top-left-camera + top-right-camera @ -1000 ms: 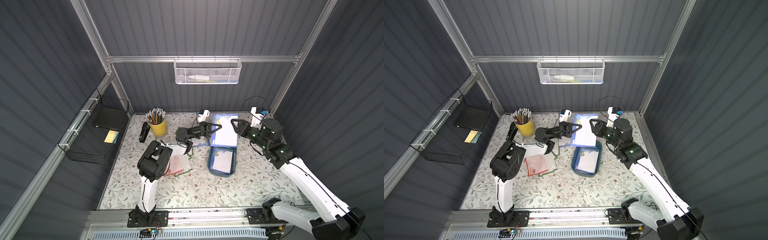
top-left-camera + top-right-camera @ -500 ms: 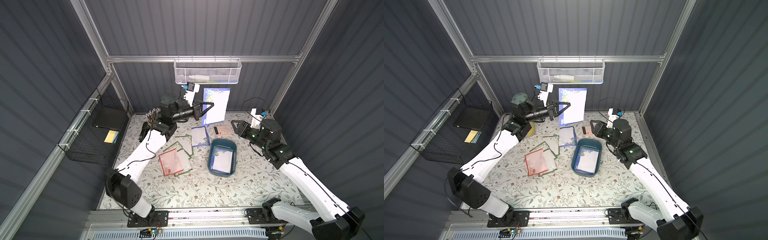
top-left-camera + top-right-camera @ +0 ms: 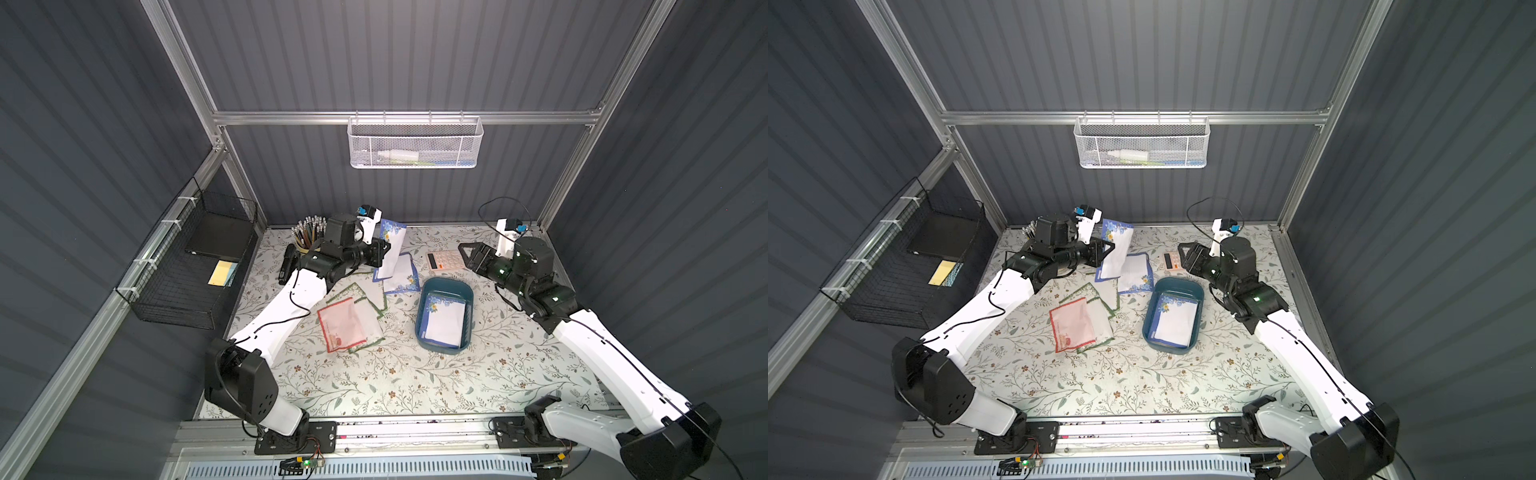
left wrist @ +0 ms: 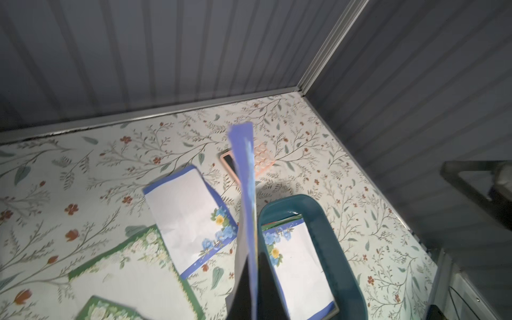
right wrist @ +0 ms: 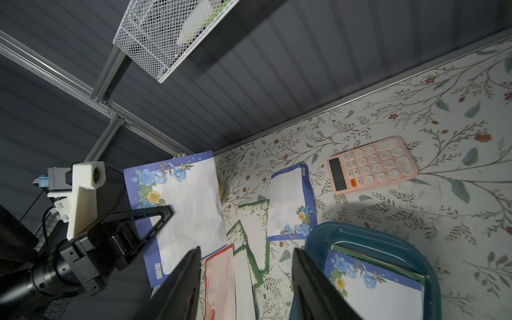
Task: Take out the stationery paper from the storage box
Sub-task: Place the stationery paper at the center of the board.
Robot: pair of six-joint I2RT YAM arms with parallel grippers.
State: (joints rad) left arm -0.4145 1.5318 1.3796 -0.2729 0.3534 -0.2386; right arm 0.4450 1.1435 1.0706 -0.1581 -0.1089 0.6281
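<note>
Tabletop (image 3: 374,386): off-white, printed with grey-green leafy sprigs and small red-brown flowers.
Box (image 3: 444,283): dark teal, plain.
Held sheet (image 3: 395,249): white, faintly ruled, blue border, blue roses and one yellow at a corner.
Boxed sheet (image 3: 446,326): white, blue border, blue and yellow flowers at a corner.
Flat blue sheet (image 3: 401,277): white, blue border, blue-and-yellow flower corner.
Green sheets (image 3: 365,297): white, green border, white blossoms.
Red sheet (image 3: 340,326): pale pink, red edge.
Calculator (image 3: 444,261): pink, dark screen, one orange key.
Wall basket (image 3: 415,143): white mesh.
Side basket (image 3: 187,270): black wire.
Pad (image 3: 220,272): yellow.
Walls (image 3: 415,62): dark grey, ribbed.
</note>
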